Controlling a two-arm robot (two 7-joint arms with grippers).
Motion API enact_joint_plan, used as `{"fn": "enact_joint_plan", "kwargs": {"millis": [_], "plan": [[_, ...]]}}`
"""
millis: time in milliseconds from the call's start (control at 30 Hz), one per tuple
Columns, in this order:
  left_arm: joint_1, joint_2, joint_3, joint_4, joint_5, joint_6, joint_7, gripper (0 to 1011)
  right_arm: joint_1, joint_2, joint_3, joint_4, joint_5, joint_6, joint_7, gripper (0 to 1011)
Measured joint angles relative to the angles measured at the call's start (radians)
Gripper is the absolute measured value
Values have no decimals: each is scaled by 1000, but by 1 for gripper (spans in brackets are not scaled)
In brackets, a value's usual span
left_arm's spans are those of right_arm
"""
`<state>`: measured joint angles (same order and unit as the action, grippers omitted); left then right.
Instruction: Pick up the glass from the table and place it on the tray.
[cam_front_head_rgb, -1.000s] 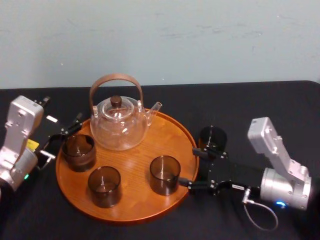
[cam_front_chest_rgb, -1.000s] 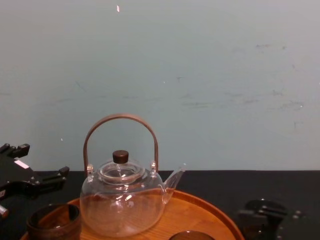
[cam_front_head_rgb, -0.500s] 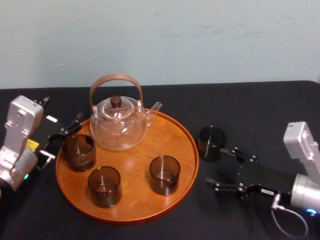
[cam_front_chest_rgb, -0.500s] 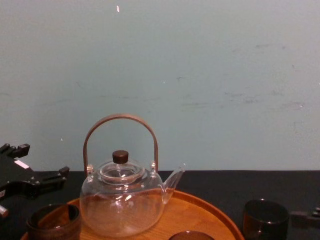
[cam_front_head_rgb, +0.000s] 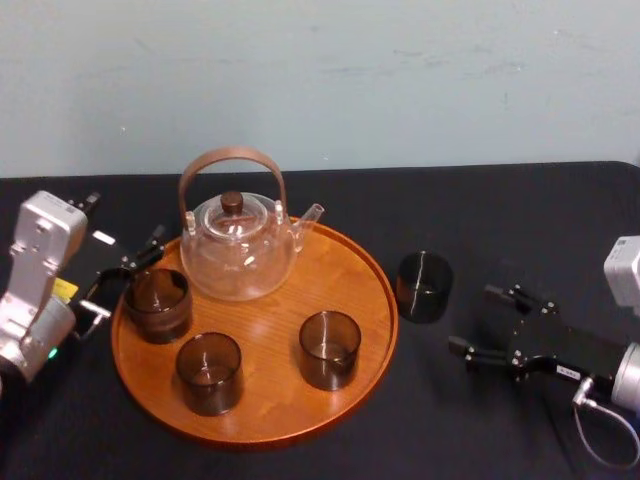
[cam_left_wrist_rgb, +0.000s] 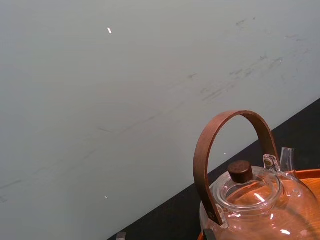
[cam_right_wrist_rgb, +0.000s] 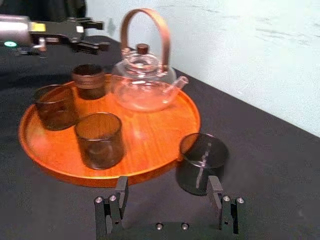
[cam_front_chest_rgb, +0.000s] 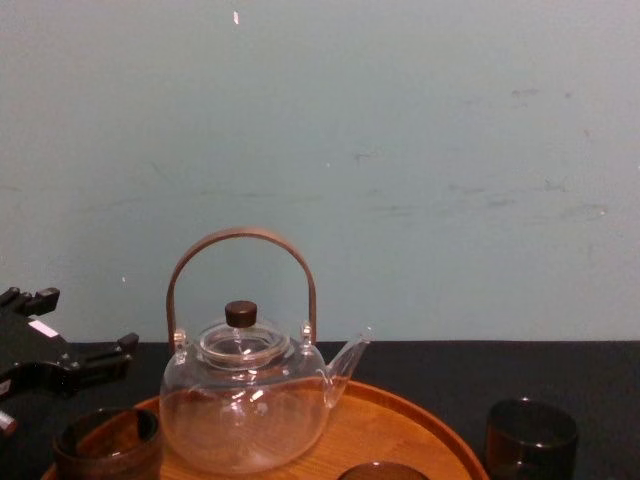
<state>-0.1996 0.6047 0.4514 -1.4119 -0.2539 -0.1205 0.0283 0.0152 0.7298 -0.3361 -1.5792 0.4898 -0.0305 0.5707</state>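
"Across the black table (cam_front_head_rgb: 520, 210), what takes up the most room?"
"That's the round wooden tray (cam_front_head_rgb: 270, 335), left of centre, with the clear teapot (cam_front_head_rgb: 240, 245) on its far side."
"And the arms?"
"Over the cloth at the near right is the right gripper (cam_front_head_rgb: 474, 320), its jaws spread wide with nothing between them. At the tray's left edge is the left gripper (cam_front_head_rgb: 125, 275), its fingers parted too, just beside a brown cup (cam_front_head_rgb: 157, 303) on the tray."
"Where is the glass?"
"The dark glass (cam_front_head_rgb: 424, 286) stands upright on the table, just beside the tray's right rim. I cannot tell whether it touches the rim. It is left of the right gripper and apart from it. On the tray's near half stand a left tumbler (cam_front_head_rgb: 209, 372) and a right tumbler (cam_front_head_rgb: 329, 349), apart from each other"
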Motion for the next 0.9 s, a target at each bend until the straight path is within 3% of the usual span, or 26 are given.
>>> {"fn": "enact_joint_plan", "kwargs": {"millis": [433, 900], "plan": [[0, 0, 0, 0, 0, 0, 0, 1001, 8, -51, 42, 41, 0, 68, -68, 1002], [0, 0, 0, 0, 0, 0, 0, 1002, 85, -89, 14, 101, -21, 135, -62, 1002]]}}
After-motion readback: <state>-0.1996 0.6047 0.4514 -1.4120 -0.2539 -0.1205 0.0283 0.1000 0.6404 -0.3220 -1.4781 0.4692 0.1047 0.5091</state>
